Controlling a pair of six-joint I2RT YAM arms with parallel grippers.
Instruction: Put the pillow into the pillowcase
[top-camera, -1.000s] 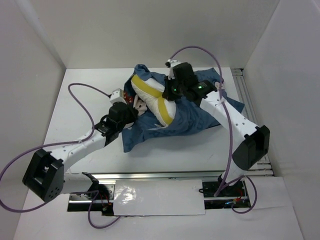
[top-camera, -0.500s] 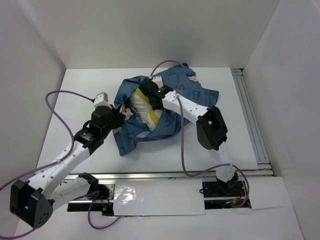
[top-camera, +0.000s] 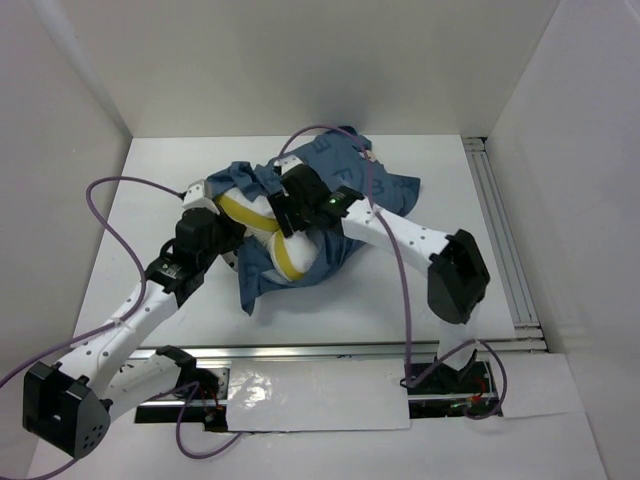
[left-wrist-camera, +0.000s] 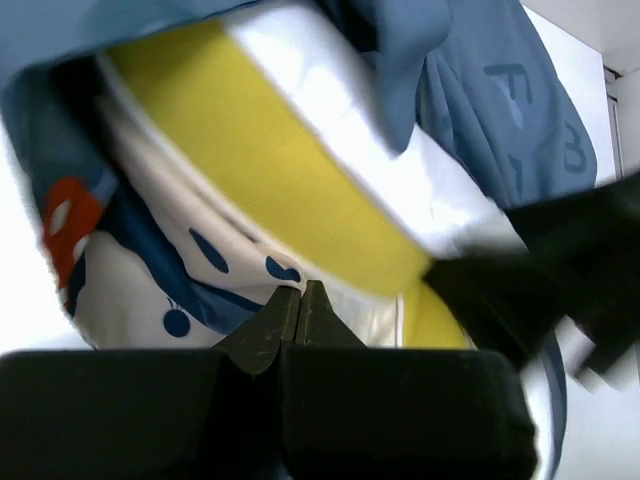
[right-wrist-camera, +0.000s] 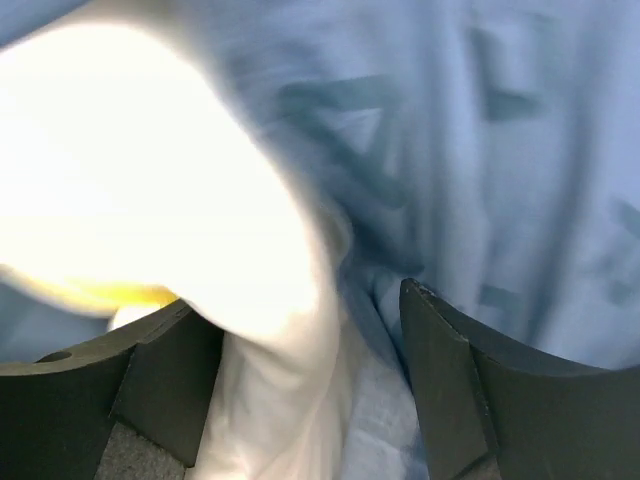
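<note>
The white pillow (top-camera: 268, 238) with its yellow band lies at mid-table, partly wrapped in the dark blue pillowcase (top-camera: 385, 192). My left gripper (top-camera: 232, 232) is at the case's left edge, and in its wrist view the jaws (left-wrist-camera: 300, 290) are shut on the printed pillowcase fabric (left-wrist-camera: 150, 290) just under the pillow's yellow band (left-wrist-camera: 290, 180). My right gripper (top-camera: 283, 212) reaches in from above the pillow. In its wrist view, which is blurred, it stands open (right-wrist-camera: 300, 300), with white pillow (right-wrist-camera: 150, 170) and blue pillowcase (right-wrist-camera: 480, 150) bulging between the fingers.
White walls enclose the table on three sides. A metal rail (top-camera: 500, 230) runs along the right edge. A white sheet (top-camera: 320, 395) lies over the near rail between the arm bases. Purple cables (top-camera: 120, 190) loop over the left side.
The right gripper has opened after being shut. The pillow and case have shifted left and nearer. The right arm has swung with them; the left gripper stays shut at the case's edge.
</note>
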